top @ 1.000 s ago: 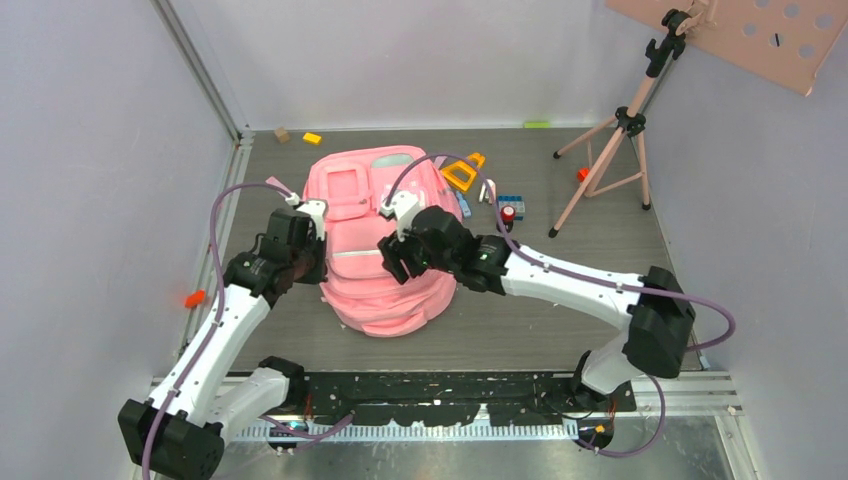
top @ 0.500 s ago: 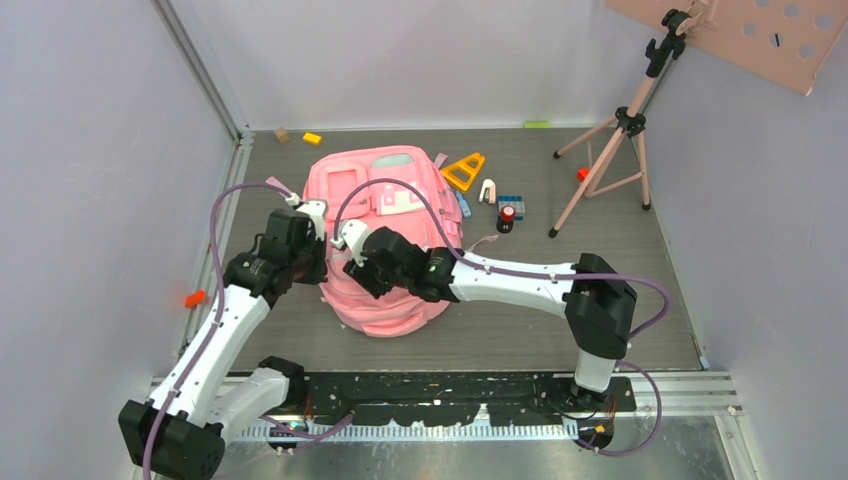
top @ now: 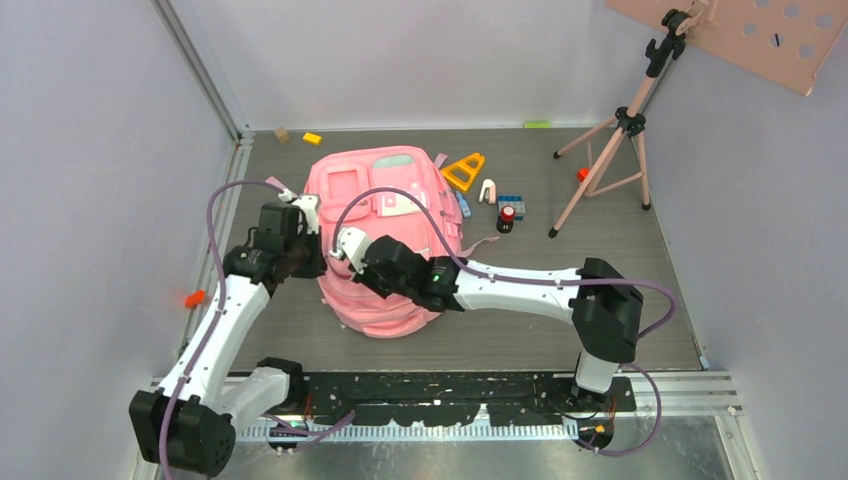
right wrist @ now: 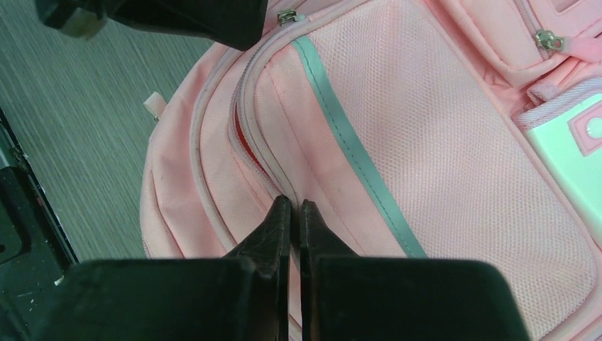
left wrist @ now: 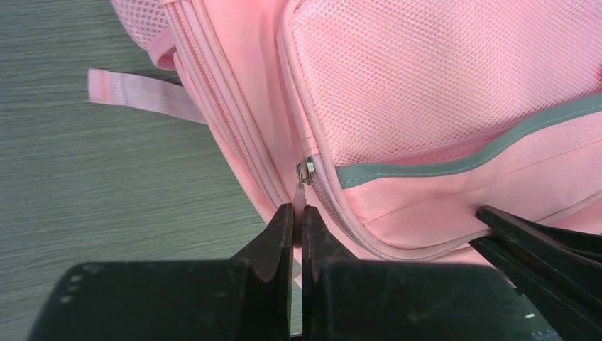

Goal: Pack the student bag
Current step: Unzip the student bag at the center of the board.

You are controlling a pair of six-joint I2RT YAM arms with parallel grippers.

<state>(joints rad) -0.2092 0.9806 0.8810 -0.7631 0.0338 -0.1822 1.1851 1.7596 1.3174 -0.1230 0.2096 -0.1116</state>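
Centre of the grey table (top: 560, 290), the student bag (top: 385, 190) lies on its back, front pockets up, grey-green top panel toward the far wall. Left gripper (left wrist: 299, 213) sits at the bag's left edge, fingers pressed together on the thin pink zipper pull (left wrist: 303, 181) beside the mesh pocket (left wrist: 440, 78). Right gripper (right wrist: 292, 206) reaches across the bag's near half, fingers squeezed tight as well, tips down on the seam by the grey-green trim stripe (right wrist: 355, 153); whether they've caught any fabric, can't tell. A yellow triangle (top: 463, 171) lies beside the bag's far right corner, and a pink tripod (top: 612, 150) stands off to the far right.
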